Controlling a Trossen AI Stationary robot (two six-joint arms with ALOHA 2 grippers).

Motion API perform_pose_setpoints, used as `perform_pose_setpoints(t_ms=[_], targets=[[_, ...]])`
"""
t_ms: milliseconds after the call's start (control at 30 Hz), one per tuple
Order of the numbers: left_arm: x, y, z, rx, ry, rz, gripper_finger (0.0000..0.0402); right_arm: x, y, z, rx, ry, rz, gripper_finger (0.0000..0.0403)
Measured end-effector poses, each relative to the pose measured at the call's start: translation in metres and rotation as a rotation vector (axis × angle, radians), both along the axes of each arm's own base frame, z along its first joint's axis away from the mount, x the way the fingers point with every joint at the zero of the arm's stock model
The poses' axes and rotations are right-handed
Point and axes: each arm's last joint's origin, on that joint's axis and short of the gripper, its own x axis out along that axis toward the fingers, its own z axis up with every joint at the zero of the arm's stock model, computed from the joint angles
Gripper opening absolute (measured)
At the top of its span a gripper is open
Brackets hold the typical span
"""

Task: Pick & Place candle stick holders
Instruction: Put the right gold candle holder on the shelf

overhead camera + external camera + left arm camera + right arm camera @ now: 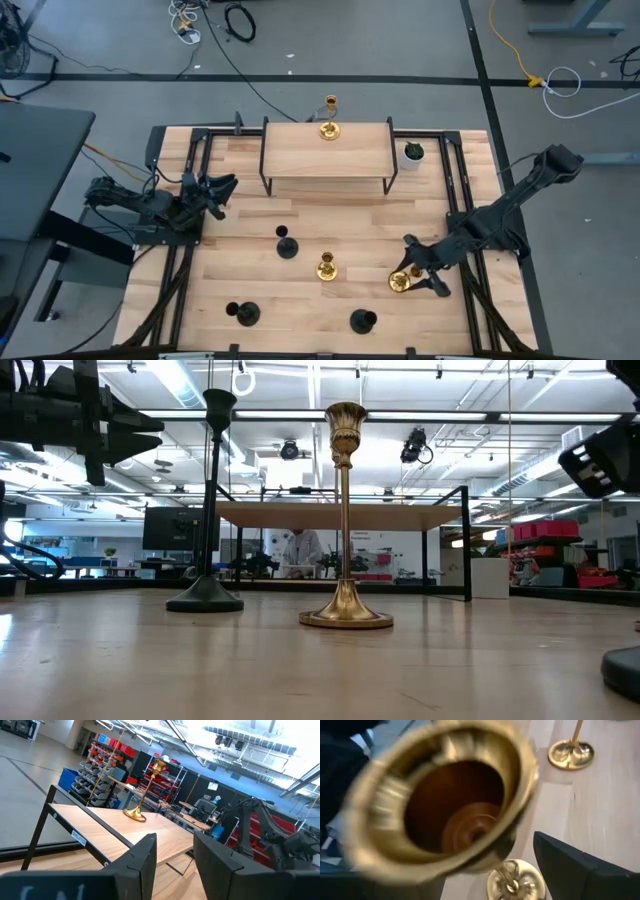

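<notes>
Gold holder (400, 281): shiny brass, round base, thin stem, cup top; stands front right on the table (330, 215).
Right gripper (420, 272): fingers straddle its stem, grip unclear.
Left gripper (222, 190): parted, empty, left edge.
Writing: none legible.
Blurred: cup (440, 800) fills the right wrist view.

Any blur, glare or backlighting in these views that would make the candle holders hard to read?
Right wrist view: the gold holder's cup fills the frame, blurred from closeness. Low view: bright ceiling lights backlight the black holder, leaving it a silhouette; the gold holder stays readable. Left wrist view: blown-out ceiling glare. High view: even and sharp.
</notes>
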Motion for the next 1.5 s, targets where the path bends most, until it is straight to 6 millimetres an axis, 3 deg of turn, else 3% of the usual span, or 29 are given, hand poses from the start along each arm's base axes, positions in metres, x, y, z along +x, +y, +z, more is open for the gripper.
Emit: perform_pose_setpoints(t_ms=[267, 767, 1233, 1500], targets=[[0.000, 0.000, 0.000, 0.000, 0.000, 0.000, 0.0131, 0.007, 0.005, -0.009, -0.032, 0.014, 0.010, 0.0229], [0.000, 0.000, 0.000, 0.000, 0.000, 0.000, 0.0131, 0.008, 0.006, -0.009, -0.048, 0.001, 0.021, 0.0013], [0.000, 0.000, 0.000, 0.000, 0.000, 0.000, 0.0131, 0.011, 0.004, -0.007, -0.061, -0.043, -0.057, 0.0008], [0.000, 0.000, 0.000, 0.000, 0.000, 0.000, 0.0131, 0.025, 0.004, 0.025, -0.081, -0.064, -0.103, 0.0006]])
